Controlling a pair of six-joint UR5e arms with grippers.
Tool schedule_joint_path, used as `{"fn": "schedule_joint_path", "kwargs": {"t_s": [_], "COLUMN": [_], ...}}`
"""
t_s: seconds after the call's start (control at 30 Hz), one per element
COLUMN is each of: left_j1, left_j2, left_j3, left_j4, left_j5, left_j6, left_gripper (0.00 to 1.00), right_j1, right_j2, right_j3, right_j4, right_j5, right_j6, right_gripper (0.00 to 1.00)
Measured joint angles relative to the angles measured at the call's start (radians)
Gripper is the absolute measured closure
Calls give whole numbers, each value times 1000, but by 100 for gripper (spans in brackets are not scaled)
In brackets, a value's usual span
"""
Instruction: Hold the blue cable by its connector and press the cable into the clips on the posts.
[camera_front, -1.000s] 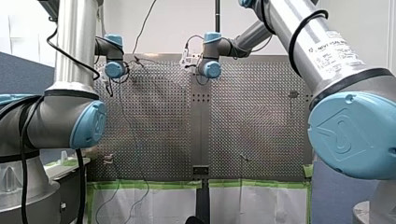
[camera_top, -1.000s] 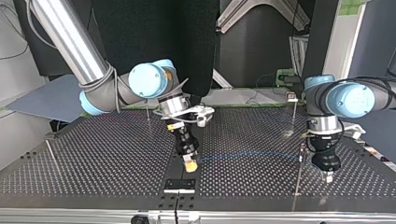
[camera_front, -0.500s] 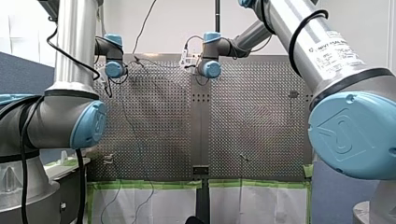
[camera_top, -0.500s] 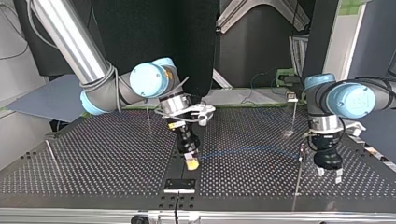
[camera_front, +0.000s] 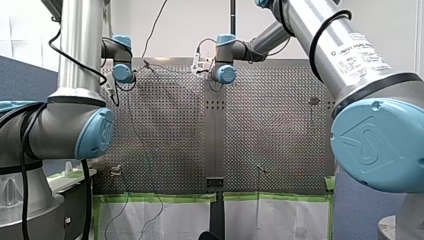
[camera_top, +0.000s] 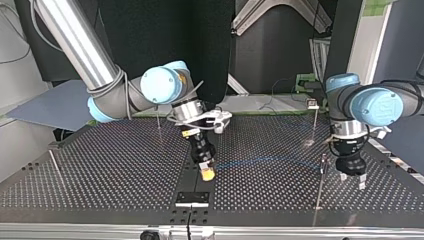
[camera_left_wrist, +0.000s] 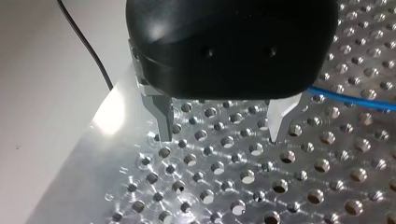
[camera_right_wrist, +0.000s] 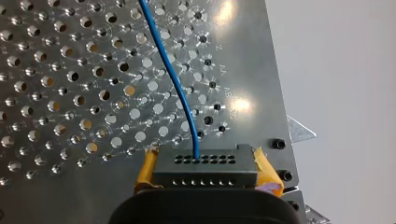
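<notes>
My right gripper (camera_right_wrist: 205, 175) is shut, its yellow pads (camera_right_wrist: 265, 170) clamping a dark grey connector (camera_right_wrist: 205, 165). From it the thin blue cable (camera_right_wrist: 172, 74) runs ahead over the perforated plate. In the top view the same gripper (camera_top: 206, 172) hangs low near the table's middle. The blue cable (camera_top: 265, 162) stretches from it toward a thin post (camera_top: 323, 165) at the view's right. My left gripper (camera_top: 352, 179) hovers just beside that post, black with bare metal fingers. Its jaws are open and empty in the left wrist view (camera_left_wrist: 222, 133), and the blue cable (camera_left_wrist: 355, 99) passes beside it.
More thin posts stand on the table: one far back (camera_top: 315, 120), one behind my right arm (camera_top: 158, 117) and one at the view's left (camera_top: 54, 165). A black bracket (camera_top: 192, 198) sits at the near edge. The table edge (camera_left_wrist: 70, 154) lies close beside my left gripper.
My left gripper has opened its fingers and lifted a little beside the post. My right gripper, still on the connector, has drifted slightly toward the top view's right.
</notes>
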Motion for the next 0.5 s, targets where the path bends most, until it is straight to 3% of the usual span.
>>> {"fn": "schedule_joint_path", "kwargs": {"t_s": [0.3, 0.5], "left_j1": [6, 4], "left_j2": [81, 132], "left_j3": [-73, -123], "left_j4": [-84, -134], "left_j5": [-1, 22], "left_j6": [-14, -11], "left_gripper": [0, 0], "right_j1": [-3, -4], "right_j2": [0, 0], "right_j3": [0, 1], "right_j4": [-1, -2], "right_j5": [0, 1], "right_j6": [1, 1], "right_gripper": [100, 100]}}
